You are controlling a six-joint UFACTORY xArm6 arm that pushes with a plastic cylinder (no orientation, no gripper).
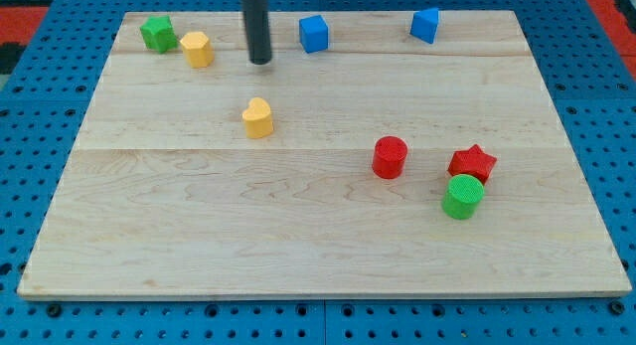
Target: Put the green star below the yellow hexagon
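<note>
Tip (259,62) sits right of the yellow hexagon (198,49), touching nothing; no tool jaws to judge. Best circle behind the green star (157,33), then nudge it downward gently.

Your rod comes straight down from the view's top, left of centre, dark and upright. Its tip (260,62) rests low on the tabletop (298,236), near the far edge.

Rod (257,22) cut off by the view's top, so arm not visible. Red star (473,163) partly hidden behind green cylinder (463,197), touching it.
</note>
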